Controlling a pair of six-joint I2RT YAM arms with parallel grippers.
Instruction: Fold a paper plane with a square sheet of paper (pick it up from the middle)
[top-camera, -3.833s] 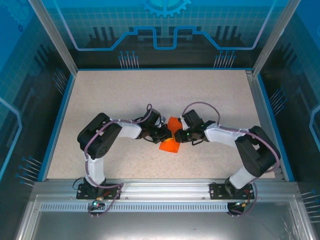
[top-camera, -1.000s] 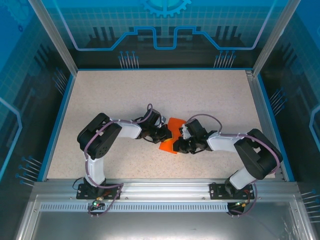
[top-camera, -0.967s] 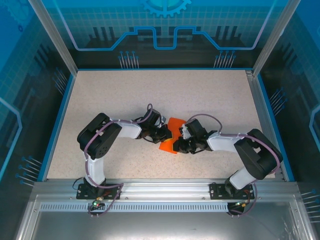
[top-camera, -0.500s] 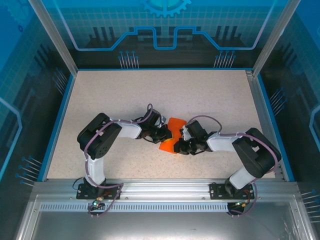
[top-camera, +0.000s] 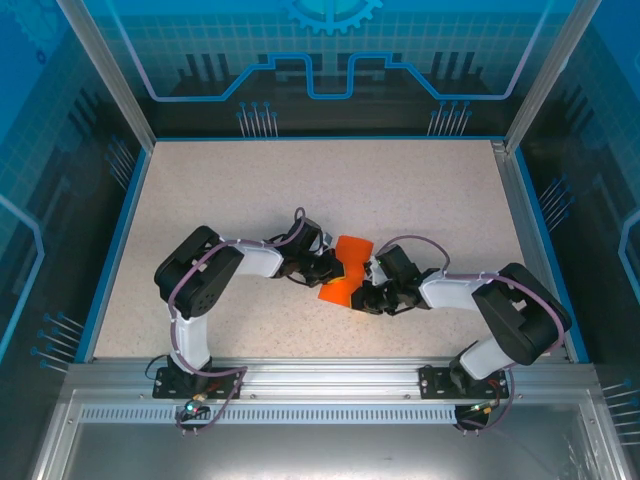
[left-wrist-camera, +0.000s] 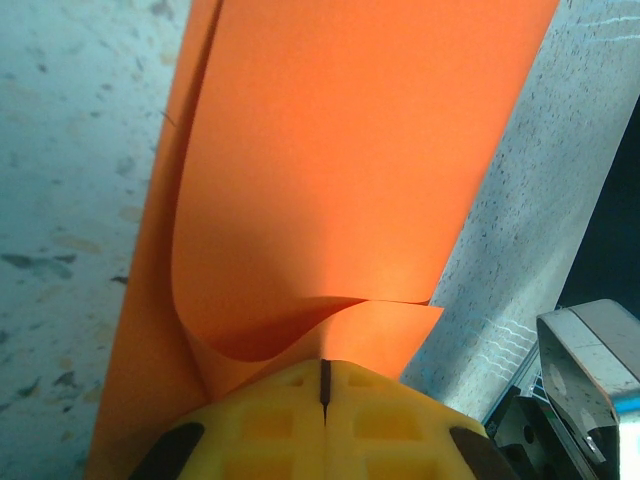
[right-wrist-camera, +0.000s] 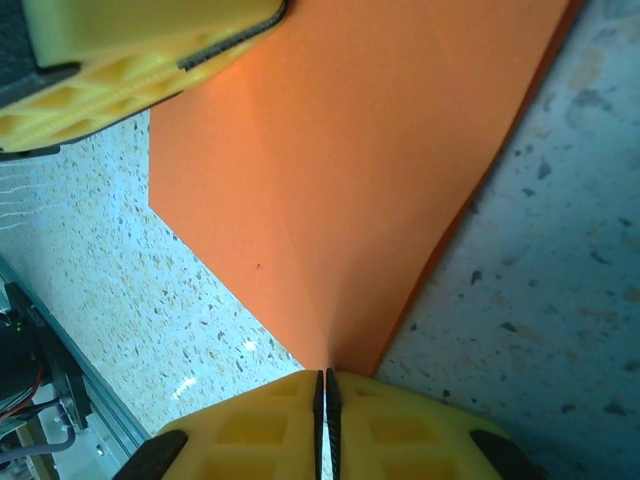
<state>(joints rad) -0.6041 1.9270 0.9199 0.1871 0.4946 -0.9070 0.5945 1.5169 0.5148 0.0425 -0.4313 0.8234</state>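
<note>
The square sheet of paper is bright orange, folded into layers, and lies low over the middle of the table between my two grippers. My left gripper is shut on its left edge. In the left wrist view the paper rises from the closed yellow jaws, with one layer curling away from the other. My right gripper is slightly open at a pointed near corner. In the right wrist view the paper fans out from that gripper, and a left fingertip sits at the top left.
The speckled beige table has a blue rim and glass walls on three sides. A metal rail runs along the near edge by the arm bases. Part of the right arm is close by in the left wrist view.
The right gripper has slid toward the near edge along the paper's corner. The left gripper has stayed in place on the paper.
</note>
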